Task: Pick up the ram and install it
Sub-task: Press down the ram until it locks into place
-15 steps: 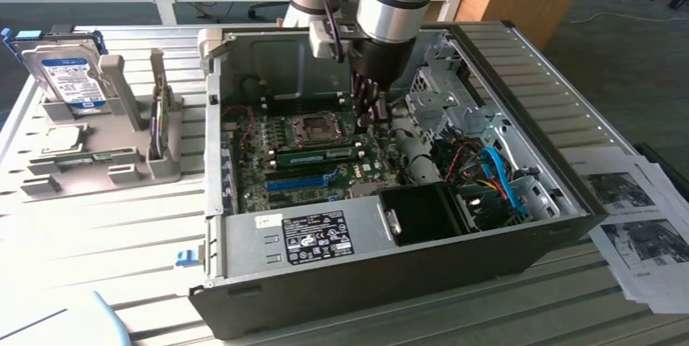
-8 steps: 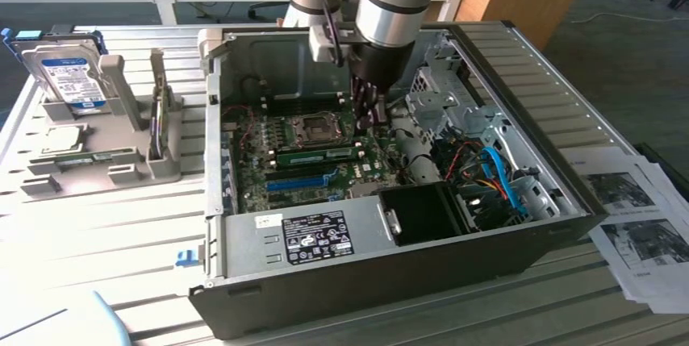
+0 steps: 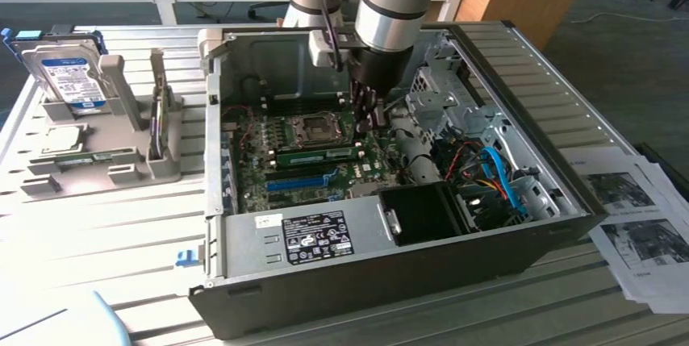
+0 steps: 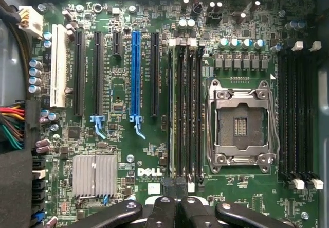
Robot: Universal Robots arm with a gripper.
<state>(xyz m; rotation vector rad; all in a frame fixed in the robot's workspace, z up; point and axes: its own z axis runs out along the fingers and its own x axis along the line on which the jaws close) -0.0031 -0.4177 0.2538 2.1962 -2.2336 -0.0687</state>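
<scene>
The ram (image 3: 319, 155), a long green stick, stands on edge in a memory slot of the motherboard inside the open computer case (image 3: 356, 277). In the wrist view the ram (image 4: 176, 115) is seen edge-on in the slot farthest from the empty processor socket (image 4: 241, 127). My gripper (image 3: 373, 120) hangs inside the case just above the ram's end on the exterior view's right. Its black fingers (image 4: 165, 207) are pressed together, and a small gap shows between their tips and the stick. Nothing is held between them.
On the exterior view's left a grey fixture (image 3: 129, 170) holds a silver hard drive (image 3: 64, 76) and a flat silver chip (image 3: 60, 138). Drive cages and blue cables (image 3: 501, 181) crowd the case's right side. Printed sheets (image 3: 635, 217) lie beside the case.
</scene>
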